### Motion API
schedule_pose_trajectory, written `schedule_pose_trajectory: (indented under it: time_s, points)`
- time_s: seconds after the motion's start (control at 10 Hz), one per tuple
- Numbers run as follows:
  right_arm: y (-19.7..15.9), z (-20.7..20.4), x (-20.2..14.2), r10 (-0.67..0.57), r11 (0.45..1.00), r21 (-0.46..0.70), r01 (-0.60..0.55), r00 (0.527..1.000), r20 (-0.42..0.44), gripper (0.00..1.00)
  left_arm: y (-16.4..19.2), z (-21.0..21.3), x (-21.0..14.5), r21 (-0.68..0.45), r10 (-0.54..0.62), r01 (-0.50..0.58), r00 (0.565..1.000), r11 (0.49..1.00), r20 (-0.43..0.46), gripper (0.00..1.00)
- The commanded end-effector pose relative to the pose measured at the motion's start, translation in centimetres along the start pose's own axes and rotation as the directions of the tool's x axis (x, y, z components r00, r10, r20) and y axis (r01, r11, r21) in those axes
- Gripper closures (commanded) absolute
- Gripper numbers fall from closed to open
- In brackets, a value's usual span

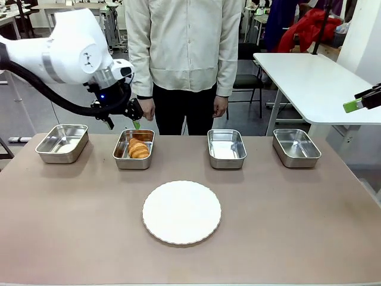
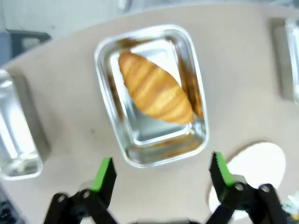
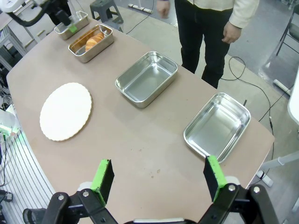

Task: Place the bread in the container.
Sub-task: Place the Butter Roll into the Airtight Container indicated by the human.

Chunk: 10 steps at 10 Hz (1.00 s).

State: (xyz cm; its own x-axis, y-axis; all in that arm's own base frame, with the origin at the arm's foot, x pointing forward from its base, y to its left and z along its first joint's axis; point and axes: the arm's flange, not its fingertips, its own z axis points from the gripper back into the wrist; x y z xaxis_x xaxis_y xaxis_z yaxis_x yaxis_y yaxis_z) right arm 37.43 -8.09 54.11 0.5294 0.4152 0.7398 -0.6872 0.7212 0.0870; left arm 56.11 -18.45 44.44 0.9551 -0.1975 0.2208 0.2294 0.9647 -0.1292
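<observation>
Golden-brown ridged croissant lies inside the shiny steel rectangular tray, so I judge placement done; left gripper open above, right gripper open, empty.

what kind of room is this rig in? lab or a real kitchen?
Looks like a lab or workshop, not a kitchen. A bare brown table holds four steel trays in a row, one with a croissant. Behind stand a white work table, a stool and floor cables.
</observation>
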Motion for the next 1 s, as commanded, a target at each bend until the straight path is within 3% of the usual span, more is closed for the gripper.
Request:
schedule_pose_trajectory:
  time_s: [0.0, 0.4, 0.9]
  points:
    - [0.0, -0.1, -0.1, 0.010, 1.000, 0.016, -0.010, 1.000, 0.024, 0.00, -0.4, 2.8, -6.5, -0.013, -0.075, 0.076, 0.995, 0.997, 0.062, 0.00]
    - [0.0, -0.1, -0.1, 0.010, 1.000, 0.016, -0.010, 1.000, 0.024, 0.00, -3.0, 6.3, -16.7, 0.056, -0.106, 0.097, 0.980, 0.994, 0.171, 0.00]
    - [0.0, -0.1, -0.1, 0.010, 1.000, 0.016, -0.010, 1.000, 0.024, 0.00, -3.0, 4.9, -22.1, 0.010, -0.067, 0.067, 0.975, 0.998, 0.213, 0.00]
